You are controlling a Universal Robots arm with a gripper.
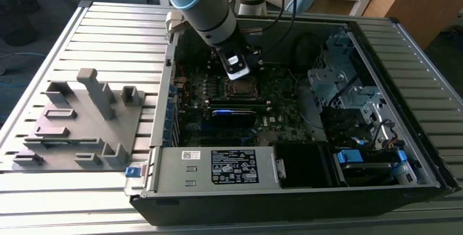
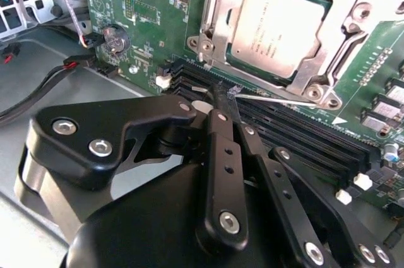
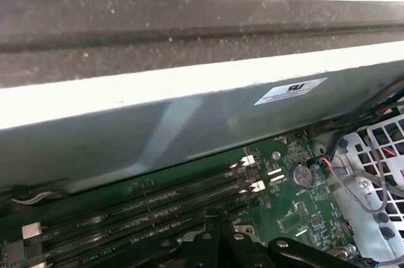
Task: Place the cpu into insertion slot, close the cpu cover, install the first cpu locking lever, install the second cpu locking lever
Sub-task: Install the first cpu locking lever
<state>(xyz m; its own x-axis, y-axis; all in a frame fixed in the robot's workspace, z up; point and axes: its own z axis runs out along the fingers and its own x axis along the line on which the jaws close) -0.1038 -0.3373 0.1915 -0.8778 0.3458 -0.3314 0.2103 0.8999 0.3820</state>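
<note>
The cpu (image 2: 276, 23), a dull silver square chip, lies seated in the insertion slot (image 1: 241, 87) on the green motherboard. The cpu cover (image 2: 325, 53), a silver frame, lies flat around the chip's edges. A thin metal locking lever (image 2: 287, 99) runs along the socket's side nearest the memory slots. My gripper (image 2: 219, 94) has its black fingers shut together. Their tip sits right at the lever's hooked end; whether it touches is unclear. In the exterior view the gripper (image 1: 237, 72) hangs just above the socket inside the open computer case.
Black memory slots (image 2: 297, 135) run beside the socket under my fingers. A coin battery (image 2: 117, 39) and loose cables (image 2: 38, 91) lie to one side. The case wall (image 3: 189, 123) stands close. A grey fixture (image 1: 79, 121) sits on the table at the exterior view's left.
</note>
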